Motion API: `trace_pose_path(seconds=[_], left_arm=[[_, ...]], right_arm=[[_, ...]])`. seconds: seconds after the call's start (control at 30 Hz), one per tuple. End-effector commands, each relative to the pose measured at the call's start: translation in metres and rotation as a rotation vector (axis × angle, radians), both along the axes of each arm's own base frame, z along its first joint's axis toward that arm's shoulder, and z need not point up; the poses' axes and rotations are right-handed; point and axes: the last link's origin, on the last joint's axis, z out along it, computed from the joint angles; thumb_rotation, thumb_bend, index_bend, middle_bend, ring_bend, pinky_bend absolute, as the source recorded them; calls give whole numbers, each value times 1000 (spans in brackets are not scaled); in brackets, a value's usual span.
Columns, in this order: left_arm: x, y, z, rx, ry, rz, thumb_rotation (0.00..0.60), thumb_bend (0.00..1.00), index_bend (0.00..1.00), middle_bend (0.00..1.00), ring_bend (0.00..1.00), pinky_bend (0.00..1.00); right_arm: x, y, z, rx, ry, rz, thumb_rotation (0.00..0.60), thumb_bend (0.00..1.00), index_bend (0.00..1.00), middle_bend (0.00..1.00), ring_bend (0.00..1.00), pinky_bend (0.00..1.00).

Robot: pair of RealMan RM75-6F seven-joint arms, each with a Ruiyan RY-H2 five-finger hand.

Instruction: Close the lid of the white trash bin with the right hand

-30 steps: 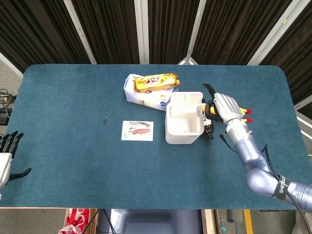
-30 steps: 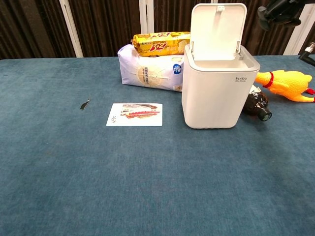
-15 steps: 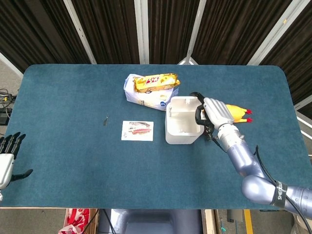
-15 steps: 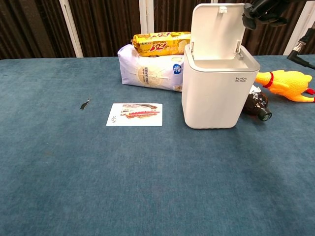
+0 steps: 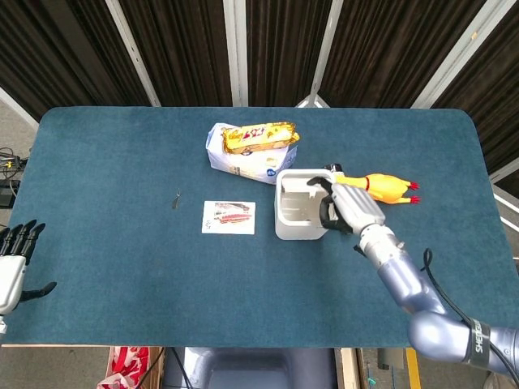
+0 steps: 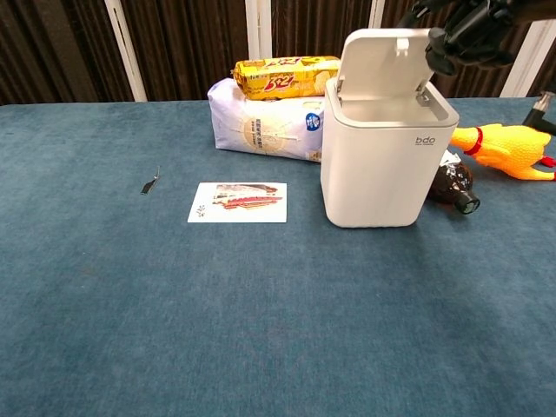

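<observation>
The right hand's dark fingers [image 6: 465, 39] curl loosely against the upper right edge of the lid [image 6: 382, 62], pressing on it rather than gripping it; nothing is held. The right hand [image 5: 349, 207] sits over the right rim of the white trash bin [image 6: 387, 165], which stands near the middle of the table [image 5: 122, 203], just in front of a flour bag [image 6: 261, 122]. The lid is tilted forward, part closed, hinged along the bin's far edge. The opening lies down and toward the robot from the fingers, so the push likely runs forward and downward. The left hand [image 5: 15, 259] rests far off at the table's left edge, fingers apart, holding nothing.
</observation>
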Motion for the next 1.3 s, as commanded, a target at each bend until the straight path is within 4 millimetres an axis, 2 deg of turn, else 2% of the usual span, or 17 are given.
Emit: trace_pose_path(seconds=[0.03, 0.27, 1.03, 1.17, 1.3], left_arm=[[0, 0, 0, 1, -1, 0, 600, 0, 0, 0, 0, 0], [0, 0, 0, 0, -1, 0, 600, 0, 0, 0, 0, 0], [0, -1, 0, -3, -2, 5, 600, 0, 0, 0, 0, 0], [-1, -1, 0, -3, -2, 5, 600, 0, 0, 0, 0, 0], [-1, -1, 1, 1, -1, 3, 600, 0, 0, 0, 0, 0]], right_arm=[[-1, 18, -7, 43, 24, 30, 600, 776, 228, 709, 845, 829], [-5, 30, -20, 84, 45, 42, 600, 776, 228, 709, 845, 829], [-27, 33, -40, 112, 81, -2, 600, 776, 214, 708, 845, 829], [-29, 32, -39, 102, 75, -15, 600, 776, 214, 709, 845, 829], [-24, 24, -25, 35, 56, 2, 600, 776, 196, 709, 845, 829]])
